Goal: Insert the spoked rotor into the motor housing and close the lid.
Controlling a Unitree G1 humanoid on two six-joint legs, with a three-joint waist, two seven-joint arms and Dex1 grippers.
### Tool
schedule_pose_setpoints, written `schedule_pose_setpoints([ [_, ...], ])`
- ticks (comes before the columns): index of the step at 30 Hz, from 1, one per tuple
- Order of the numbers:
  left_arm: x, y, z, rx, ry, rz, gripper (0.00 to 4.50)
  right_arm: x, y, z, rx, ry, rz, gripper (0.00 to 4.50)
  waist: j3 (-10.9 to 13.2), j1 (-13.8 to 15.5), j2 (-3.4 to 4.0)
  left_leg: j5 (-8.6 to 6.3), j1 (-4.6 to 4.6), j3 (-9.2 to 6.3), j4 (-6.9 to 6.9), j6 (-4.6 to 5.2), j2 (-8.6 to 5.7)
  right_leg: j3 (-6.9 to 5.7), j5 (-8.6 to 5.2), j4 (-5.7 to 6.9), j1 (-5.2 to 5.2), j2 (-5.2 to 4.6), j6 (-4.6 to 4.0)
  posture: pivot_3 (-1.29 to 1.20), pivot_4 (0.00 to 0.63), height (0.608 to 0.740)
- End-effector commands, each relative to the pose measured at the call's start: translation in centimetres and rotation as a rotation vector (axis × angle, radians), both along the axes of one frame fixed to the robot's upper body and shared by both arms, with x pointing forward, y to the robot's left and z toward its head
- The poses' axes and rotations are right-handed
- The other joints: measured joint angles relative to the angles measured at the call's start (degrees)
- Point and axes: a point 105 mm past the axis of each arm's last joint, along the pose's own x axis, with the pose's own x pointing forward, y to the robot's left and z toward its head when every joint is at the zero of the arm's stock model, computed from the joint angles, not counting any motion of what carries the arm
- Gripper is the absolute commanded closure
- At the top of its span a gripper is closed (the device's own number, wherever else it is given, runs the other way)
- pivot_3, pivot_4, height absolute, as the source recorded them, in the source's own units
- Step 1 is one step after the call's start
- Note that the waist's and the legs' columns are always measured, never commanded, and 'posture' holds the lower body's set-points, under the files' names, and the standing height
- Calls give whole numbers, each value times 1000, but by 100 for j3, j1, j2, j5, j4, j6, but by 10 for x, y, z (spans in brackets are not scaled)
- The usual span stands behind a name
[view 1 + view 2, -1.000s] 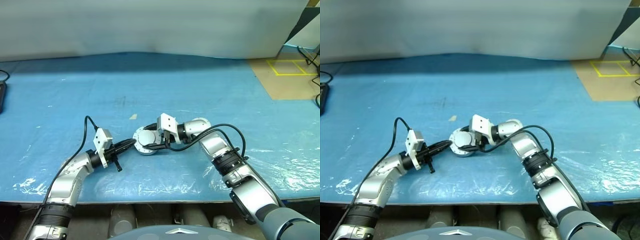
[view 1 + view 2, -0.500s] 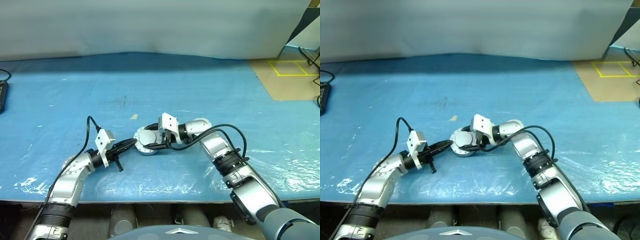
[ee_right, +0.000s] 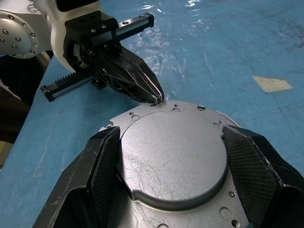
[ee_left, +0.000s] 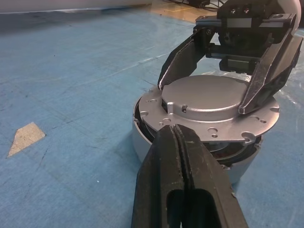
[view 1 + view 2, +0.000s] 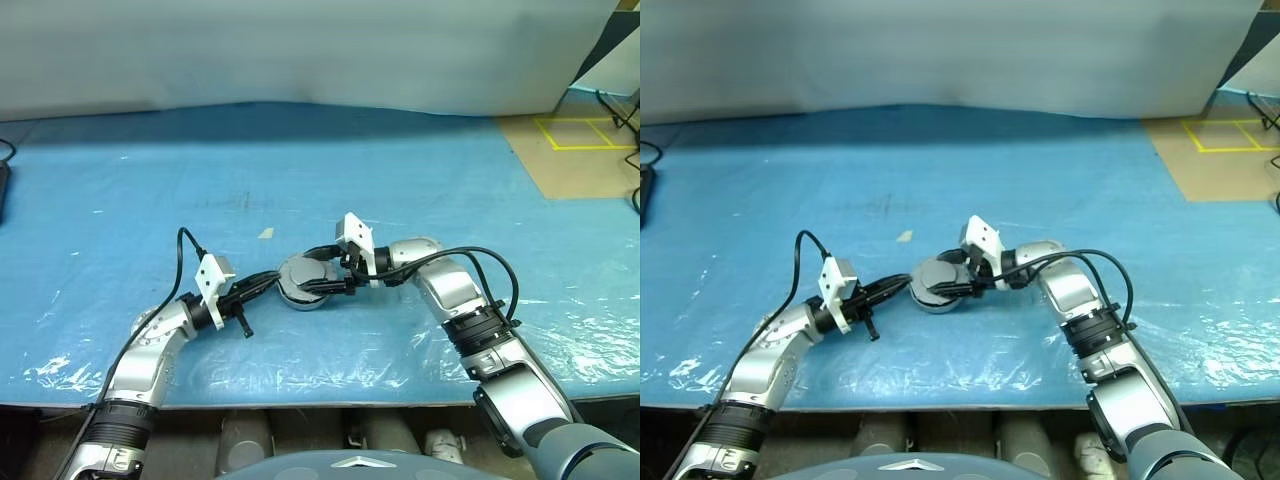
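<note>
Seating lid (image 4: 216, 107) on motor housing (image 4: 142, 140): right gripper (image 3: 171, 175) grasping lid across its raised centre (left gripper (image 4: 176, 142) clenched, empty, touching its rim). Next: press level, then release.

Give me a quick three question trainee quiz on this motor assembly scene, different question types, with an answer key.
1. True or false: the right gripper has its fingers on either side of the lid's raised centre.
2. The left gripper is: A) wide open, B) shut, with its tip at the lid's flange, C) holding the lid.
3. Fill in: the lid sits tilted on the motor ____.

Key: 1 true; 2 B; 3 housing.
</note>
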Motion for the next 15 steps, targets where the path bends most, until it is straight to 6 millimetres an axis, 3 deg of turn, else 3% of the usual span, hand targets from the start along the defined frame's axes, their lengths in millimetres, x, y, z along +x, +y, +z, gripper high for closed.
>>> schedule_pose_setpoints([
  [1,-4,9,-21,31,81,29,4500,-4,15,32,112,-121,64,1445,0,-2,0,1,0,0,0,-1,0,0,0,0,0,0,0,0,150,740],
  [15,3,30,-5,-75,61,118,4500,2,23,15,90,-178,51,1445,4,-15,-7,2,-1,2,-1,-3,0,0,0,3,-5,0,-1,0,150,740],
])
